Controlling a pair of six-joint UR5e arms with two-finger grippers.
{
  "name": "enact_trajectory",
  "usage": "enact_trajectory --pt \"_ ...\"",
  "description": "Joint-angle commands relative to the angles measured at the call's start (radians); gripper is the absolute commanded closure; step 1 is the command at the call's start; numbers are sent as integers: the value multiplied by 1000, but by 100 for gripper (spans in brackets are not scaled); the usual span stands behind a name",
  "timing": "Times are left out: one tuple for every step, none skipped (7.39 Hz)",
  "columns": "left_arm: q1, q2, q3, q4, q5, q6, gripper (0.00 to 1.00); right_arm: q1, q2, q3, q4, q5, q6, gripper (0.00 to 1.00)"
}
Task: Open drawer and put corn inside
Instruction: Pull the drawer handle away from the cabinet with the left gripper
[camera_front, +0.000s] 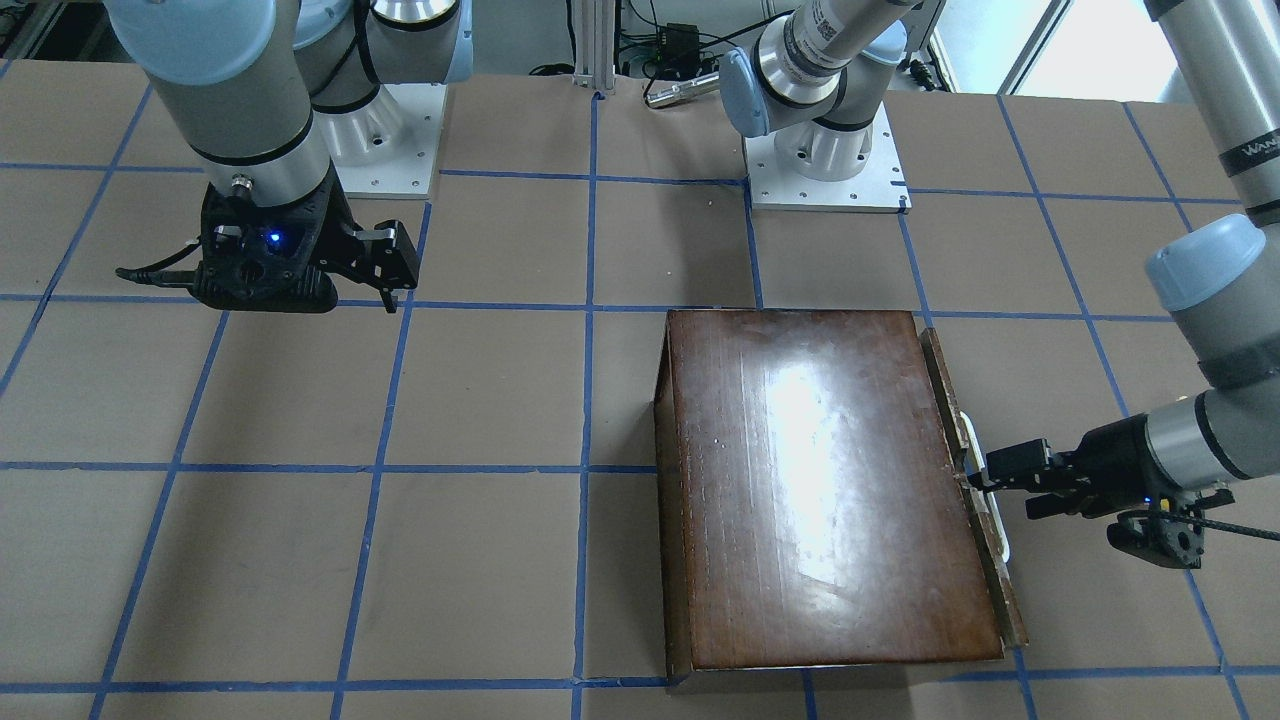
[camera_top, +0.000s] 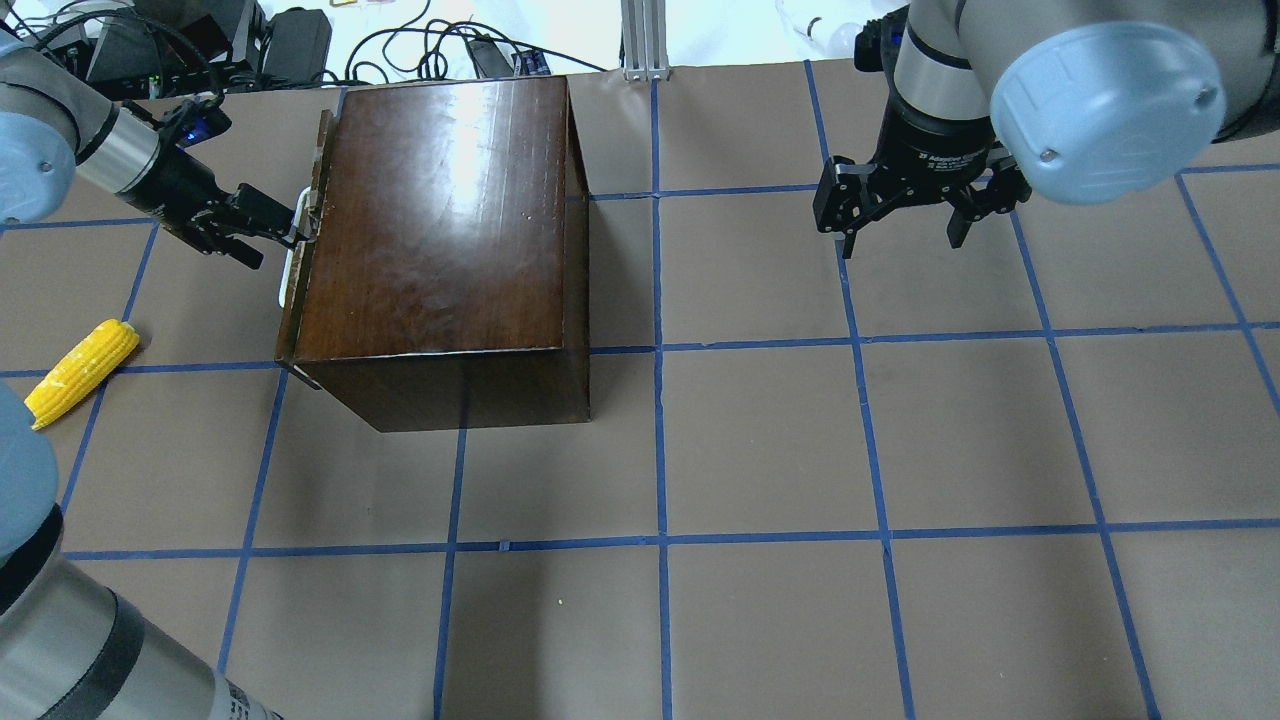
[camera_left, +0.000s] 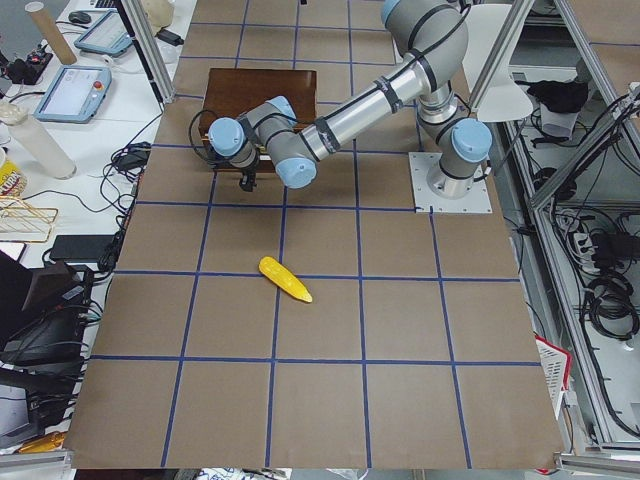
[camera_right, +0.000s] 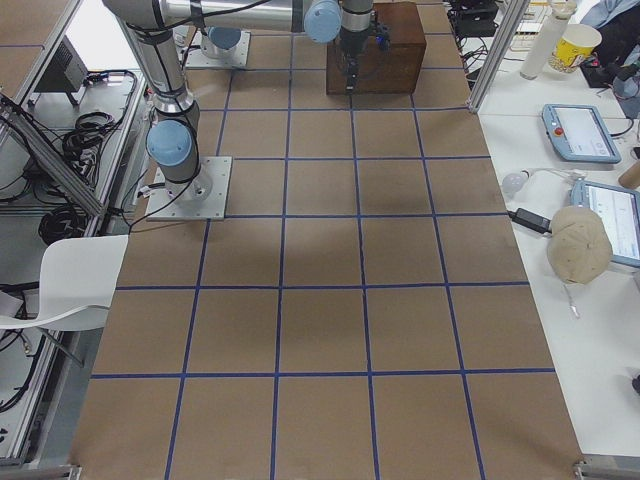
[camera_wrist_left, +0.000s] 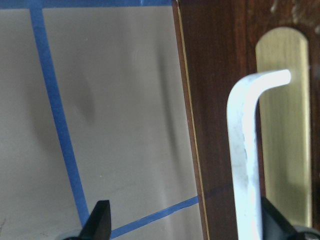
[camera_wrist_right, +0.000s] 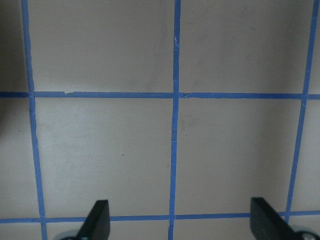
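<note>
Brown tabletop (camera_top: 760, 440), blue tape grid (camera_top: 658, 400), cables (camera_top: 440, 40) beyond; left hand (camera_top: 280, 228) spread around drawer handle (camera_wrist_left: 245, 150), right hand (camera_top: 902, 245) spread aloft.

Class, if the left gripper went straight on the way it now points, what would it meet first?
Probably the white handle, just ahead of the left gripper; behind it is the drawer front. Depth is unclear.

Dark brown drawer (camera_wrist_left: 215, 100) front, shut or nearly so against the glossy box (camera_top: 440, 220); white bar handle (camera_wrist_left: 245, 150) on a brass plate. Small yellow corn (camera_top: 82, 370), flat on its side, tapered, well apart from the box on the drawer-front side.
</note>
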Motion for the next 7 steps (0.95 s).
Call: enact_trajectory --pt "12 0 2 0 2 18 0 0 -1 0 0 0 0 0" --pt "18 0 2 0 2 19 0 0 -1 0 1 0 0 0" --pt "19 0 5 0 28 22 0 0 -1 0 1 0 0 0" --pt "21 -5 6 0 33 45 0 0 0 0 0 0 0 0" --pt "33 -8 8 0 34 54 0 0 0 0 1 0 0 0" --pt "48 -12 14 -1 34 80 0 0 -1 0 1 0 0 0" --pt "52 -17 30 -11 37 85 0 0 0 0 1 0 0 0"
